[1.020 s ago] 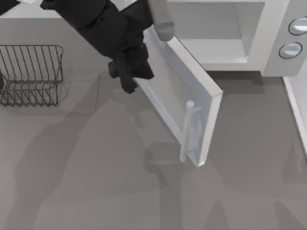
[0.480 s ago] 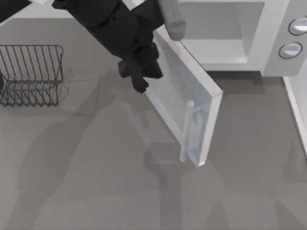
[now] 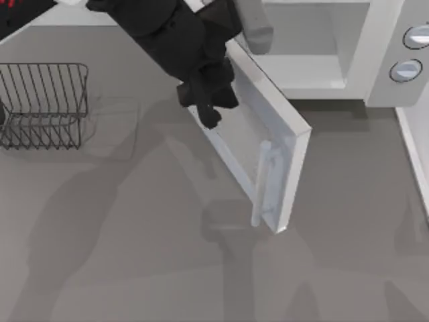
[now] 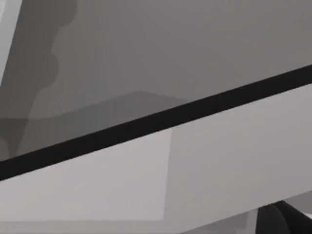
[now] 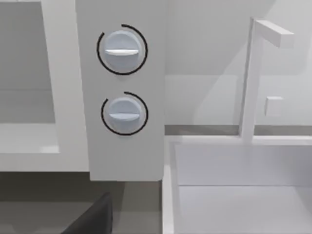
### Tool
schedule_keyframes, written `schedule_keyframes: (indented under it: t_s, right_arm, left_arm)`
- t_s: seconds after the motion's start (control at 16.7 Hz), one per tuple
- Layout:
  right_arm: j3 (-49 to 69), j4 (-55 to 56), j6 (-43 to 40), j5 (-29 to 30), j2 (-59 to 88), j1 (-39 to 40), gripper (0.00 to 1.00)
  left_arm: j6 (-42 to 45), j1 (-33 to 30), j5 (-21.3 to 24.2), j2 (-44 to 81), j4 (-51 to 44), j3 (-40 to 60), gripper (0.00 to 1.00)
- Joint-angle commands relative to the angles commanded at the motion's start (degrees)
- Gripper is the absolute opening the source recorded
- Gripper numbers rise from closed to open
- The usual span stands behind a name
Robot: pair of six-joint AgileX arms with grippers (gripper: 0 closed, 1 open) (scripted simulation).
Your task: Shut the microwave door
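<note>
A grey bench fills the top view, crossed by soft shadows, with wide bare room across its near half and left middle.

The left tool hangs at the outer face of the microwave door, up near the hinge end, its dark fingers pointing down and seemingly pressed to the panel; whether they are spread or closed I cannot tell, and nothing is seen gripped in them. The door stands ajar, swung out at a slant from the microwave body, its free edge with the pale bar handle pointing toward the near side of the bench. The cavity behind it lies open. Between the door's free edge and the body's front is a clear wedge of bench.

Well apart, at the left edge, sits a wire basket.

The left wrist view gives a close slanted pale panel edge with a dark band above it. The right wrist view faces the body's two round knobs, with a white sink-like basin beside them.
</note>
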Motion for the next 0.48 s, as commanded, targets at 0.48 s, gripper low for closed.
schedule_keyframes:
  t_s: [0.48]
  right_arm:
    - [0.00, 0.00, 0.00, 0.00, 0.00, 0.00, 1.00]
  left_arm:
    - [-2.10, -1.92, -0.83, 1.74, 0.19, 2.21, 0.00]
